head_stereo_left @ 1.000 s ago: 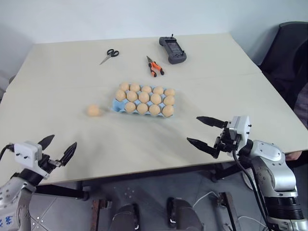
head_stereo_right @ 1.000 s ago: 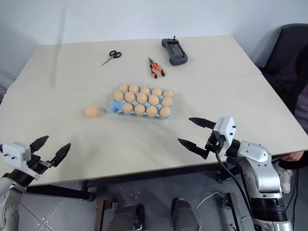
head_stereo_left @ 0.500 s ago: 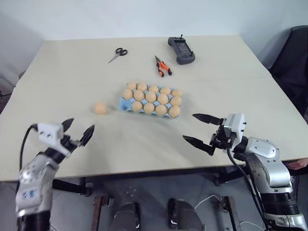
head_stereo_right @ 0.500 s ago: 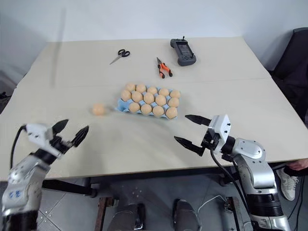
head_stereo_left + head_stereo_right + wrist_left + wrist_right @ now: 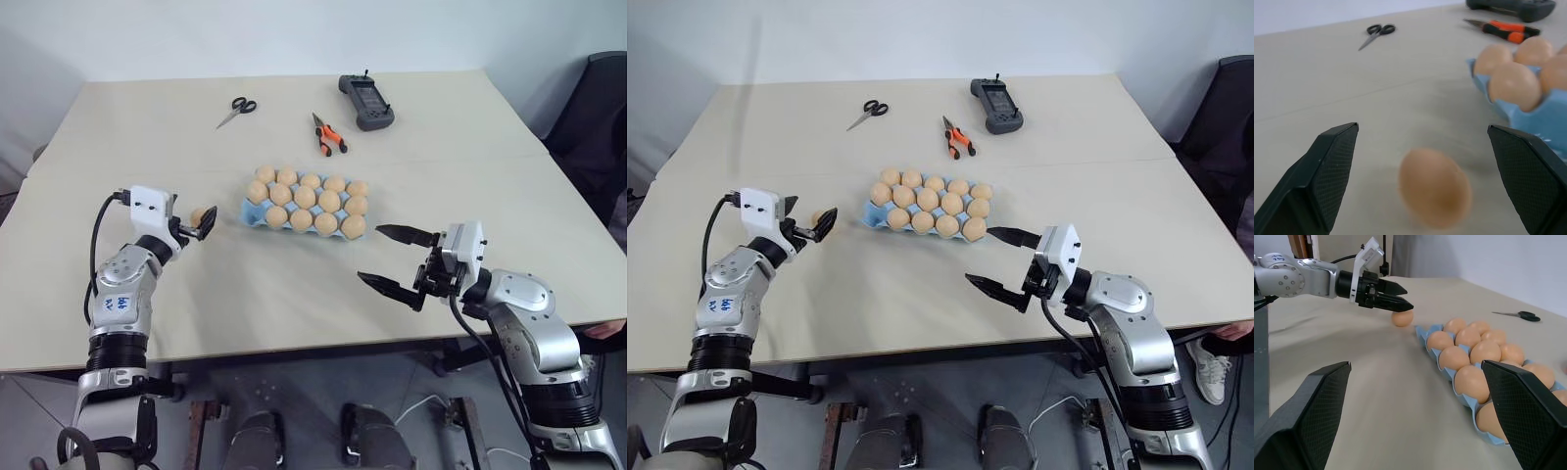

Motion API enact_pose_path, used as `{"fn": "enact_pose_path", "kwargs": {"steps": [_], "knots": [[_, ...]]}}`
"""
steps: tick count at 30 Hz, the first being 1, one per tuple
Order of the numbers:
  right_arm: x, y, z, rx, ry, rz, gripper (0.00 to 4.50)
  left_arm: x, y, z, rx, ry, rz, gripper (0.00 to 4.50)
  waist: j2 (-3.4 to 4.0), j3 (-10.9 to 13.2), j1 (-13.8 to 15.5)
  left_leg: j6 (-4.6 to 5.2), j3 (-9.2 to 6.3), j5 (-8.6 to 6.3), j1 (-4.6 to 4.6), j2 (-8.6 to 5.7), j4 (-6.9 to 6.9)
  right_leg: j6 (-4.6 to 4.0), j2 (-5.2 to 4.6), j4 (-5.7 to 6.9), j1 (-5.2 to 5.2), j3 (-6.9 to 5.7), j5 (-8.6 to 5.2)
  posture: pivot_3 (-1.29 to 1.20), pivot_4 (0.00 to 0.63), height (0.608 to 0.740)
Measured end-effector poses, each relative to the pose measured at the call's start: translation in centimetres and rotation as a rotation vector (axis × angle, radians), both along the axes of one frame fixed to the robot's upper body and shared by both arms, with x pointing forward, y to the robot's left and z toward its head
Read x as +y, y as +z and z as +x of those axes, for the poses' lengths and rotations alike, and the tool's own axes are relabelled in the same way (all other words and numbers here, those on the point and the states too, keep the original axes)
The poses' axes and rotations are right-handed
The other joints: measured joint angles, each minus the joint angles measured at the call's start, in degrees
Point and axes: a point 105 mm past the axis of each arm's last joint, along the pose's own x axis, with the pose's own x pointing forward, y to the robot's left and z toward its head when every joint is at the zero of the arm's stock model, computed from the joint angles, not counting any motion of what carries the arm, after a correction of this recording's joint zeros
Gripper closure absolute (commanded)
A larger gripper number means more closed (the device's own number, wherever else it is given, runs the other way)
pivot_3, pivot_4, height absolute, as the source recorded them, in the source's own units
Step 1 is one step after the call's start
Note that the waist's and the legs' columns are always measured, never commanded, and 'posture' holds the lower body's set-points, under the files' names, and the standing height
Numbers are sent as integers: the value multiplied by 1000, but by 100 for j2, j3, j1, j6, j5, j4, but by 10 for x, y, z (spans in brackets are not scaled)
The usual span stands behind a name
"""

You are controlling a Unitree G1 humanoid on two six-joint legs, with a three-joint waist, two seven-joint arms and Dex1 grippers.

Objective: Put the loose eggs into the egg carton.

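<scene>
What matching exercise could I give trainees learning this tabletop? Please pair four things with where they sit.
Things:
1. loose egg
2. scissors
3. handheld controller
4. left claw

Places or states:
A. far edge of the table, beyond the orange-handled pliers
B. on the table just left of the egg carton
C. open, its fingers either side of the loose egg
D. far side of the table, left of the pliers

Pairs: 1-B, 2-D, 3-A, 4-C
</scene>
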Motion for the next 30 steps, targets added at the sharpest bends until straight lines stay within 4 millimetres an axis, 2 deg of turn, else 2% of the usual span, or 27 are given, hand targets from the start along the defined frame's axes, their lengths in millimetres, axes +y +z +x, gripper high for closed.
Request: {"fn": "enact_pose_path", "kwargs": {"steps": [7,11,17,20,23,26,30], "knots": [[4,-2,0,10,0,13,21,-16,-27,11,98,-51,-27,0,-1,0,12,13,6,-6,-3,-10,20,3,-5,-4,1,-29,1,0,150,740],[4,-1,1,10,-6,16,0,-16,-29,14,105,-48,-26,869,-1,0,5,12,3,-5,-2,-7,18,2,-6,1,0,-29,2,0,150,740],[3,-1,2,9,-16,18,0,-19,-24,14,77,-67,-20,2730,-1,0,8,11,4,-5,-2,-8,18,2,-5,0,0,-30,2,0,150,740],[3,-1,3,6,-19,18,0,-22,-19,12,39,-108,-27,2877,-1,0,8,11,4,-5,-2,-8,19,2,-6,0,0,-30,2,0,150,740],[3,0,3,6,-22,18,0,-30,-3,7,-41,-204,-63,2877,-1,0,9,11,4,-5,-3,-7,19,2,-7,0,0,-30,2,0,150,740],[3,0,3,5,-26,18,0,-51,17,3,-116,-334,-74,2877,-1,0,17,12,3,-4,-3,-9,21,2,-6,0,1,-32,2,0,150,740],[3,0,4,1,-32,17,0,-80,24,5,-120,-450,-55,2877,-2,0,21,15,4,-3,-3,-15,30,4,-6,2,5,-32,3,0,150,740]]}}
